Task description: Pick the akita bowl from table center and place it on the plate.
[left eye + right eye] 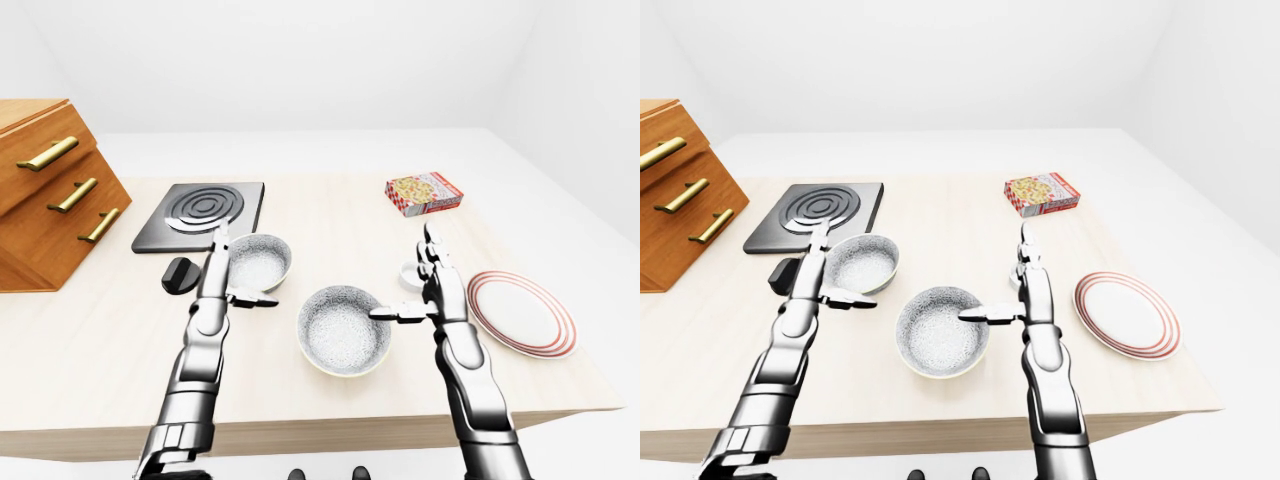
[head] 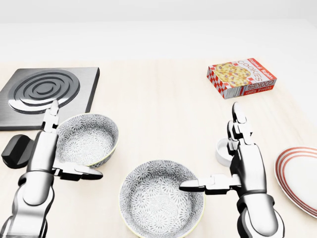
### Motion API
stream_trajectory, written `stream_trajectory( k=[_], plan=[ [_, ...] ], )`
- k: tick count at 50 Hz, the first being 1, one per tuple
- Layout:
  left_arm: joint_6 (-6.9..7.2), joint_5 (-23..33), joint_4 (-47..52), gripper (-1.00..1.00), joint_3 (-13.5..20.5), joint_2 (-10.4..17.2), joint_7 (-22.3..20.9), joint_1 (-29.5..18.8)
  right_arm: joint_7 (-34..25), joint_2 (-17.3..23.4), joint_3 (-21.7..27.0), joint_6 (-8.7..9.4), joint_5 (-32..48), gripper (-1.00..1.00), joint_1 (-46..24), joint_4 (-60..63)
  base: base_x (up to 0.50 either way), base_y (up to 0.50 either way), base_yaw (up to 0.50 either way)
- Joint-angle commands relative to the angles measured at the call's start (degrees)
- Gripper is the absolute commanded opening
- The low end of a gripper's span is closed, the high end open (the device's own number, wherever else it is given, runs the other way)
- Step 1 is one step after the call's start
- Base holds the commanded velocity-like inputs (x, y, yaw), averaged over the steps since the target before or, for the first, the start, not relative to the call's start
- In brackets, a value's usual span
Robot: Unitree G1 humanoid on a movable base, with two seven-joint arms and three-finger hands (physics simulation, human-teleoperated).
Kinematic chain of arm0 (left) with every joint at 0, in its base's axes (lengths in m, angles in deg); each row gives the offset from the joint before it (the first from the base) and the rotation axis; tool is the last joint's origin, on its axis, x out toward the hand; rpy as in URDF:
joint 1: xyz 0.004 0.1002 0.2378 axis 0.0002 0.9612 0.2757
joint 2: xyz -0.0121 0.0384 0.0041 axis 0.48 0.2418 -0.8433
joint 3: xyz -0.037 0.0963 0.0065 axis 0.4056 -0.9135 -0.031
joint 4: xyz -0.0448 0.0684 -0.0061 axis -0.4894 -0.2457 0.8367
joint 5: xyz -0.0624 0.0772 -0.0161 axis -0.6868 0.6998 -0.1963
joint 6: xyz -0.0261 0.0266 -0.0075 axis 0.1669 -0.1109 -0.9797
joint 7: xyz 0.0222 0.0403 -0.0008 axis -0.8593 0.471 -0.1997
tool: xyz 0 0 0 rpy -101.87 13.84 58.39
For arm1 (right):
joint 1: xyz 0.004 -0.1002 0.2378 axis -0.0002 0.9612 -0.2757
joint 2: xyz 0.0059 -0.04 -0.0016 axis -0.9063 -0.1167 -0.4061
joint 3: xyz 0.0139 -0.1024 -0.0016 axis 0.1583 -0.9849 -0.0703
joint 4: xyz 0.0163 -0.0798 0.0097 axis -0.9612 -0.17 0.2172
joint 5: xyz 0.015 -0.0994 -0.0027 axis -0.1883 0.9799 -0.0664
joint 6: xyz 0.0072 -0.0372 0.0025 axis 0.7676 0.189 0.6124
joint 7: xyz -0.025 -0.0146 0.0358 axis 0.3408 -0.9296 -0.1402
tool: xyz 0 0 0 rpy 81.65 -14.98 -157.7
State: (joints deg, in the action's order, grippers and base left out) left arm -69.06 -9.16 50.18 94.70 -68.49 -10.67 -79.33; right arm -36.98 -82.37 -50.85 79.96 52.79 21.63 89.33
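Two patterned grey-white bowls stand on the wooden table. One bowl (image 2: pixel 162 198) sits near the table's middle, at the bottom centre of the head view. The other bowl (image 2: pixel 88 139) lies to its left. A red-striped plate (image 2: pixel 299 178) rests at the right edge. My right hand (image 2: pixel 213 151) is open just right of the middle bowl, fingers (image 2: pixel 237 124) pointing up and thumb reaching over the bowl's right rim. Beside the left bowl's left rim, my left hand (image 2: pixel 74 141) is open too, with its thumb lying across the near rim. Neither hand holds anything.
A small white cup (image 2: pixel 222 150) stands just behind my right hand. A cookie box (image 2: pixel 241 77) lies at the top right, and a black stove plate (image 2: pixel 44 94) with a dark knob (image 2: pixel 17 150) at the left. A wooden drawer cabinet (image 1: pixel 40 190) stands far left.
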Motion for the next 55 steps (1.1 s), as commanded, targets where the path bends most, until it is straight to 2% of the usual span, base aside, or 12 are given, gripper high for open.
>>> stream_trajectory(
  k=[1,10,19,23,30,32,41,48,51,52,53,55],
  plan=[
    [-2.45,11.0,-19.6,1.0,-2.2,2.5,3.8,-10.7,0.0,0.1,0.6,0.0,-0.4,1.0,0.5,0.8,0.0,0.0,0.0],
    [-7.22,15.2,-37.3,1.0,-4.5,2.3,6.9,-18.1,0.5,0.6,1.5,0.0,-1.0,1.0,-0.7,0.5,0.0,0.0,0.0],
    [-8.81,21.3,-49.0,1.0,-6.7,2.3,9.7,-22.8,0.7,0.7,1.6,0.0,-1.1,1.0,-1.0,0.0,0.0,0.0,0.0],
    [-8.49,22.9,-52.4,1.0,-7.0,2.5,10.8,-24.4,0.6,0.8,1.6,0.0,-1.0,1.0,-1.0,-0.1,0.0,0.0,0.0],
    [-7.15,25.5,-56.1,1.0,-7.7,2.4,11.8,-26.2,1.2,0.7,1.3,0.0,-0.8,1.0,-2.4,-1.5,0.0,0.0,0.0],
    [-6.24,26.9,-57.2,1.0,-8.3,2.1,11.9,-26.8,1.4,0.7,1.3,0.0,-0.8,1.0,-2.7,-1.5,0.0,0.0,0.0],
    [-4.38,31.5,-59.5,1.0,-9.2,1.4,11.4,-28.4,0.8,0.9,1.6,0.0,-1.2,1.0,-1.4,-0.4,0.0,0.0,0.0],
    [-3.62,34.7,-60.7,1.0,-9.6,0.7,10.9,-28.6,0.4,0.9,1.9,0.0,-1.3,1.0,-0.5,0.2,0.0,0.0,0.0],
    [-3.72,35.8,-60.9,1.0,-9.7,0.4,10.9,-28.6,0.1,0.9,1.9,0.0,-1.4,1.0,0.0,0.4,0.0,0.0,0.0],
    [-3.56,36.1,-61.1,0.9,-9.7,0.3,10.9,-28.5,0.2,0.8,1.8,0.0,-1.3,1.0,-0.1,-0.1,0.0,0.0,0.0],
    [-3.56,36.2,-61.1,0.9,-9.6,0.3,10.9,-28.5,0.2,0.8,1.8,0.0,-1.2,1.0,-0.1,-0.1,0.0,0.0,0.0],
    [-3.53,36.6,-61.3,0.48,-9.5,0.2,10.8,-28.4,0.3,0.8,1.8,0.0,-1.2,1.0,-0.5,0.0,0.0,0.0,0.0]
  ],
)
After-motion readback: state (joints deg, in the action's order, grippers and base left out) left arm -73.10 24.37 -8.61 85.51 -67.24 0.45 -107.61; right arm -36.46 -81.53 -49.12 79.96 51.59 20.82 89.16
